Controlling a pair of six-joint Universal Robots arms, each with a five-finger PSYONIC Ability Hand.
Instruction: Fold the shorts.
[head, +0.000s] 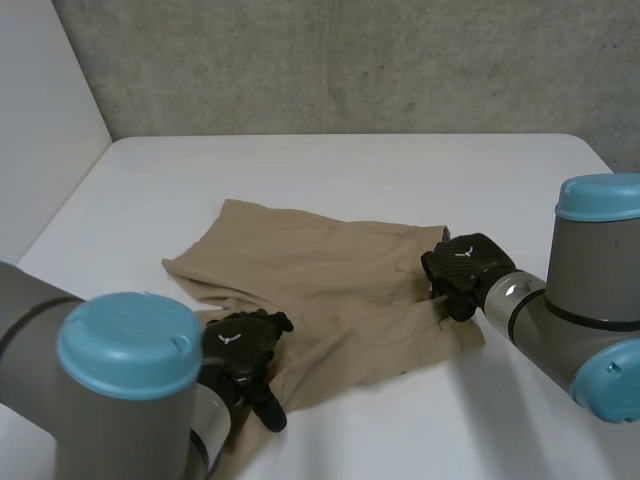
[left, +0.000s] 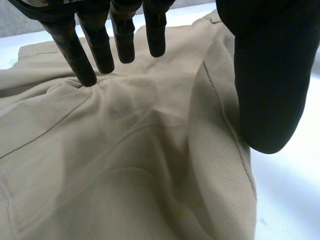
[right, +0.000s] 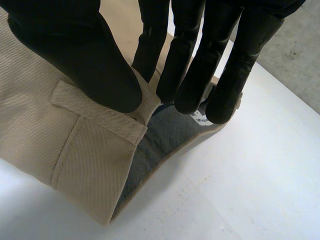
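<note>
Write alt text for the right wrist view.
The right hand pinches the tan shorts at the waistband between thumb and fingers, beside a belt loop. The band gapes, showing grey lining, over the white table.

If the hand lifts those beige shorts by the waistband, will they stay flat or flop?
Probably flop: the shorts lie in soft wrinkles. The waistband looks thicker, so it may hold shape slightly where the right hand pinches it. Thin cloth, so likely light.
</note>
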